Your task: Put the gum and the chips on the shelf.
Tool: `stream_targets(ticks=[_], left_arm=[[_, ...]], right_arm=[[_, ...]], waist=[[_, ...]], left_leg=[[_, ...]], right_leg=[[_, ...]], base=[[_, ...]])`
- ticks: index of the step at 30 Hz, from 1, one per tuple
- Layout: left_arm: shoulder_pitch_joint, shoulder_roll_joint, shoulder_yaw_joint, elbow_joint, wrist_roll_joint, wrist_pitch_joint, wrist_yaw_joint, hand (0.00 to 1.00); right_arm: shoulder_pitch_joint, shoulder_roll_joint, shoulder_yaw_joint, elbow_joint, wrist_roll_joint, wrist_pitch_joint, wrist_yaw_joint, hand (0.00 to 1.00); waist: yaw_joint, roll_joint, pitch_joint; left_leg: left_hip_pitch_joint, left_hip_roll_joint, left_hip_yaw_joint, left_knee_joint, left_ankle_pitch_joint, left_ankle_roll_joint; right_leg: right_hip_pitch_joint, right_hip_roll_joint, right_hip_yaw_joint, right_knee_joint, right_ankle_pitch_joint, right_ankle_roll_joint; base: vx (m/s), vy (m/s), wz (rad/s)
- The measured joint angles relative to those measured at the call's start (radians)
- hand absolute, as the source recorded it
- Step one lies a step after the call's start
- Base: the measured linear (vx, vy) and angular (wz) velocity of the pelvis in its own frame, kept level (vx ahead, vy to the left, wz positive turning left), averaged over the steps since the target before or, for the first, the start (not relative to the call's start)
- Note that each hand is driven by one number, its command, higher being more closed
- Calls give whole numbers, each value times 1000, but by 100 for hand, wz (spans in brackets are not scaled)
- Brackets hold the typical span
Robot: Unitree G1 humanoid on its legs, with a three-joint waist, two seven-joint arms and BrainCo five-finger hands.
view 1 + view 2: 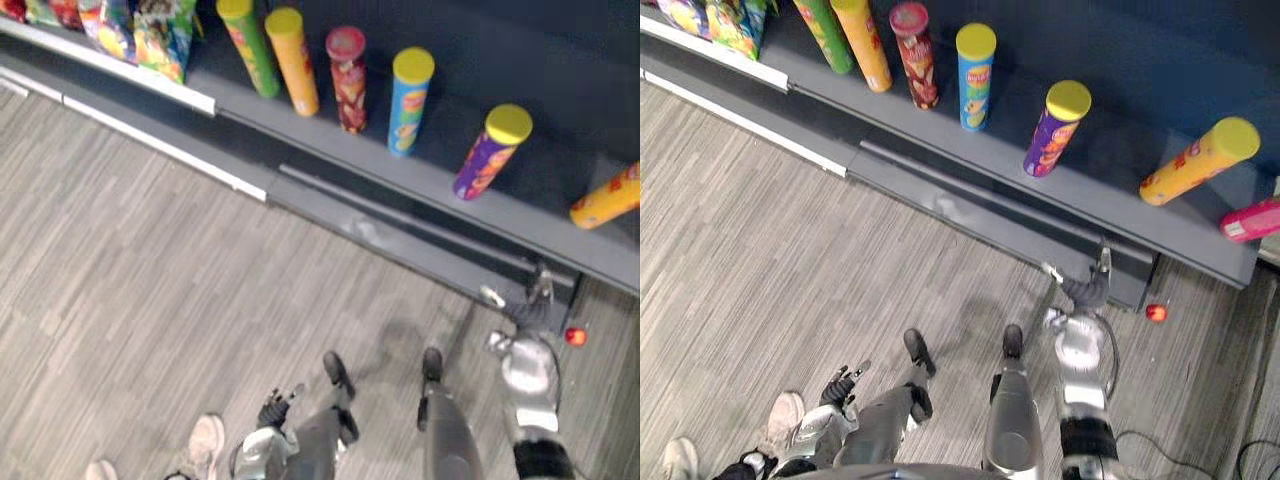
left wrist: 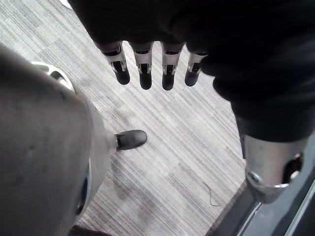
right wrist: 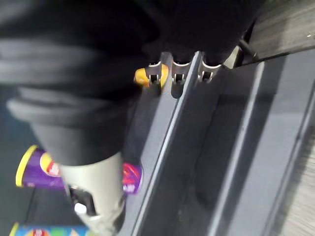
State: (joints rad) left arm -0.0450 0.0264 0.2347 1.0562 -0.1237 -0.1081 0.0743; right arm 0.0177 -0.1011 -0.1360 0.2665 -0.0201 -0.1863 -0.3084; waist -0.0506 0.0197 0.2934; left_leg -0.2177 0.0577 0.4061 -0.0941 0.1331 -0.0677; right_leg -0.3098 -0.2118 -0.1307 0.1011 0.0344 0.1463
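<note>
Several chip cans stand in a row on the dark shelf (image 1: pixel 1110 200): green (image 1: pixel 248 45), orange (image 1: pixel 293 60), red (image 1: pixel 346 78), blue (image 1: pixel 975 75) and purple (image 1: pixel 1055 127). A yellow-orange can (image 1: pixel 1195 160) leans to the right of the row. A small red round object (image 1: pixel 1156 312) lies on the floor by the shelf's base. My right hand (image 1: pixel 1087 292) is low in front of that base, open and empty, just left of the red object. Its fingers (image 3: pixel 179 73) point at the shelf edge, with the purple can (image 3: pixel 34 172) beyond. My left hand (image 2: pixel 142 73) hangs open over the floor.
Colourful snack bags (image 1: pixel 150 35) fill the shelf's far left end. A pink can stands on the shelf at the far right. A person's pale shoes (image 1: pixel 785 415) stand on the wood-pattern floor (image 1: pixel 150 270) at my left.
</note>
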Motion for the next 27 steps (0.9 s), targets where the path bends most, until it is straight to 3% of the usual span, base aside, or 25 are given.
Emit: stream_targets(ticks=[3,6,10,17,27], left_arm=[[21,20,19,21,37,12,-3,0],[42,19,45,42,71,21,-9,0],[65,17,76,60,107,25,-10,0],[90,16,81,79,109,23,9,0],[110,15,25,77,146,-20,57,0]], right_arm=[[92,2,65,95,12,-6,143,0],[144,13,77,279,44,8,244,0],[148,39,43,533,51,34,292,0],[115,30,-102,816,15,68,242,0],[123,52,-180,872,78,86,186,0]], waist=[[-1,-28,-51],[-2,-33,-99],[-2,-34,-132],[-1,-41,-188],[6,-44,-216]], left_leg=[[44,-1,-9,0,-18,2],[82,-3,-11,-1,-32,3],[126,-2,-11,-8,-49,1],[185,-3,-12,-10,-67,12],[195,-12,-61,-10,-69,16]], right_leg=[[49,3,-1,-29,0,0],[101,3,-8,-53,0,0],[149,7,-11,-70,-7,-8],[216,8,-10,-84,-13,-4],[265,-1,-55,-99,-18,-2]], base=[[100,0,-4],[111,7,-1],[62,9,-4],[6,4,-1],[7,9,14]])
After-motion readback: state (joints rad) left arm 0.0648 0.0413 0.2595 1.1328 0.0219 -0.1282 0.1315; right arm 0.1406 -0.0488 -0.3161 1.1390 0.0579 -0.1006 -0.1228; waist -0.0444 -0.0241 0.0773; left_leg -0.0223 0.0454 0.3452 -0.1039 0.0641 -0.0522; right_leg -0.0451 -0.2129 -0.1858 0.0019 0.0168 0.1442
